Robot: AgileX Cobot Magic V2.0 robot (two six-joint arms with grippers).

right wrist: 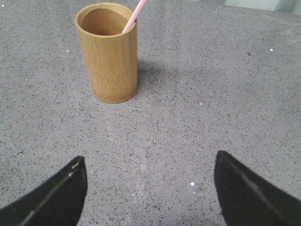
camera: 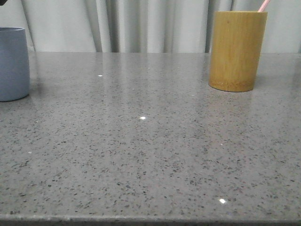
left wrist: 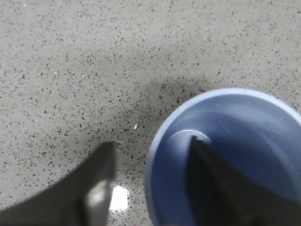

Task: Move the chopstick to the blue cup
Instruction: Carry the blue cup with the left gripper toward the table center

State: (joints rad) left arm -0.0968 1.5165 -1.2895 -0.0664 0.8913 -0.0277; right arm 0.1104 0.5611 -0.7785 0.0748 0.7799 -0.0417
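Observation:
The blue cup [camera: 13, 63] stands at the table's far left, cut by the frame edge. In the left wrist view I look down into the blue cup [left wrist: 244, 141], which is empty. My left gripper [left wrist: 153, 146] is open above its rim, one finger over the cup's inside, the other over the table. A pale pink chopstick [camera: 264, 5] sticks out of the bamboo holder [camera: 236, 51] at the back right. In the right wrist view the chopstick [right wrist: 135, 14] leans in the holder [right wrist: 109, 54]. My right gripper [right wrist: 149, 165] is open and empty, well short of the holder.
The grey speckled table [camera: 150, 150] runs to a front edge at the bottom of the front view. Grey curtains [camera: 141, 23] hang behind it. Only a dark bit of my left gripper shows in the front view, at the top left corner.

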